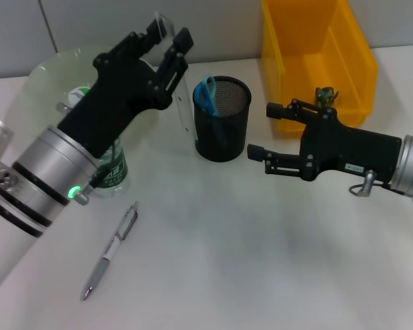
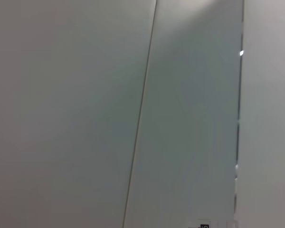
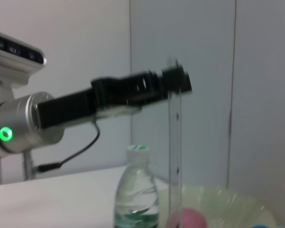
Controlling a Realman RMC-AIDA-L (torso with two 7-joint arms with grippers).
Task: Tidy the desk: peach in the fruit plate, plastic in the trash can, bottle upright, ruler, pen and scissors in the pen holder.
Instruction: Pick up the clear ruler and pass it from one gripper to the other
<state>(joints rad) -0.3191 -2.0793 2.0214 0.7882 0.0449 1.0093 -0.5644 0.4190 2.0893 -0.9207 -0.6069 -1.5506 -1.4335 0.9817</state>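
Hidden or unclear: the left wrist view shows only wall panels. The left arm covers most of the fruit plate (image 1: 45,75) and of the bottle (image 1: 110,168) in the head view; the peach (image 3: 192,221) shows only in the right wrist view, as a pink shape cut off at the frame edge.
Ruler: the clear ruler (image 1: 184,103) hangs upright, its top pinched between the fingers of the left gripper (image 1: 171,38); its lower end is beside the pen holder's rim, and whether it is inside cannot be told.
Left gripper: raised above the desk (image 1: 261,261), closed on the ruler.
Right gripper: the right gripper (image 1: 261,130) is raised above the desk, just to the right of the pen holder, jaws spread apart, gripping nothing.
Pen holder: the black mesh pen holder (image 1: 222,120) stands upright with the blue-handled scissors (image 1: 206,93) inside.
Trash can: the yellow bin (image 1: 316,55) stands behind the right gripper; a small dark item lies in it, too small to identify.
Bottle: upright, green label, beside the plate.
Pen: the silver pen (image 1: 110,251) lies flat on the desk, well apart from the holder.
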